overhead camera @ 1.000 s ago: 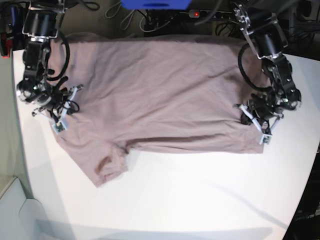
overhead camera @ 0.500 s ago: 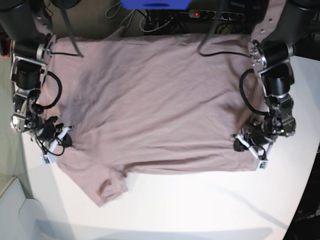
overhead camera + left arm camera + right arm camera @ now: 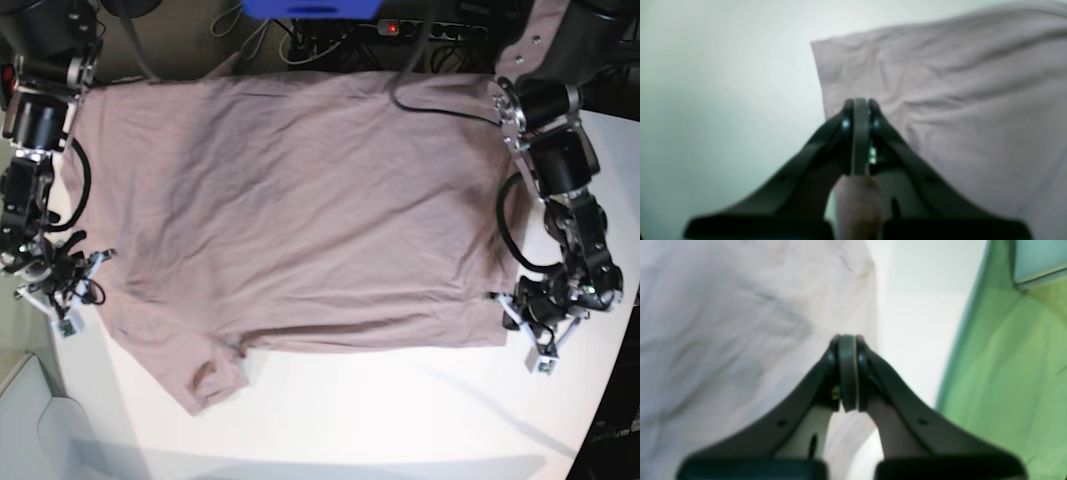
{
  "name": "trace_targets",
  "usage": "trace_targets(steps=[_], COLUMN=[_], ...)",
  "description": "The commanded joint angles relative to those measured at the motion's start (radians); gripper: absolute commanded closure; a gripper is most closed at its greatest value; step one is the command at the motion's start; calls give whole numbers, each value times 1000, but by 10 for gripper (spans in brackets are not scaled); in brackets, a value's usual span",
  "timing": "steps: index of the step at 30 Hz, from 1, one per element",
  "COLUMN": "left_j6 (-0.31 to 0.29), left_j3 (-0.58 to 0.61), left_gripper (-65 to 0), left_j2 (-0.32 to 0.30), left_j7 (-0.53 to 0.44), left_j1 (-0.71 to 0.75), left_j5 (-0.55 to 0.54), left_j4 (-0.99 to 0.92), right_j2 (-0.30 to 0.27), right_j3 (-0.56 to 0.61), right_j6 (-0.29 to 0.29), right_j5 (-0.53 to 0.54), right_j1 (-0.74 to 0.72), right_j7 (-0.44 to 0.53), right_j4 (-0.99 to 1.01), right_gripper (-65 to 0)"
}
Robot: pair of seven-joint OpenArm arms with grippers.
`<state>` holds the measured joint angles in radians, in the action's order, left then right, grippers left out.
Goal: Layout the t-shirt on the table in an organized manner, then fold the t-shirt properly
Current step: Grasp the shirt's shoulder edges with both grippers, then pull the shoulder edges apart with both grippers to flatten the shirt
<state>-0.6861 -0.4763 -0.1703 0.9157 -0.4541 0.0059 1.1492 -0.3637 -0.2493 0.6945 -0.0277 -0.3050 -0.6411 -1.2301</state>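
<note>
From the left wrist view I see my left gripper [image 3: 860, 133] with its fingers [image 3: 861, 116] clenched together, and a bit of pinkish cloth shows just behind the tips, so they look pinched on the edge of the t-shirt [image 3: 957, 116]. The shirt spreads up and to the right of the fingers, its corner lying flat on the white table [image 3: 723, 83], which fills the left of this view. From the right wrist view my right gripper [image 3: 847, 373] is likewise clenched tight, with cloth running under and behind the tips, so I take it as gripping the shirt's edge too; the shirt fills the left side, a strip of table lies to the right, and beyond that a green surface [image 3: 1007, 373]. From the base view the shirt lies spread wide across the far half of the table, one short sleeve [image 3: 215, 375] pointing toward the near edge. The right gripper sits at the shirt's edge on this view's left, the left gripper at the lower corner on this view's right.
</note>
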Motion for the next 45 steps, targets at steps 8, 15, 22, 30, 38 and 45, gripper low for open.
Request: trace_targets(steps=[8,15,22,30,38,45], left_j6=[-12,22,47,39,35,35], left_j3=[3,1,-98,-161,-226,-264], left_gripper=[-9,-6,-5,-5,-5,-5], left_j2=[202,217,213,104,16,-56], left_j7=[131,151,70,-51,-83,-80], left_j1=[217,412,472,441,415,398], left_j5=[-13,-17,-13,-19,-19,-19], left_j4=[351,492,480,245,183,179], right_j2=[122,177,177,147,75,21], right_j3=[0,0,-2,-43,-103,-115], right_j6=[4,4,4,4,4,4], right_j5=[25,25,25,22,22,22], right_j1=[177,247,254,255,247,208], right_j7=[-113,-112,-110,-16,102,171], right_j4=[-288,-327,-314,-170,17,177], right_gripper=[0,0,0,0,0,0])
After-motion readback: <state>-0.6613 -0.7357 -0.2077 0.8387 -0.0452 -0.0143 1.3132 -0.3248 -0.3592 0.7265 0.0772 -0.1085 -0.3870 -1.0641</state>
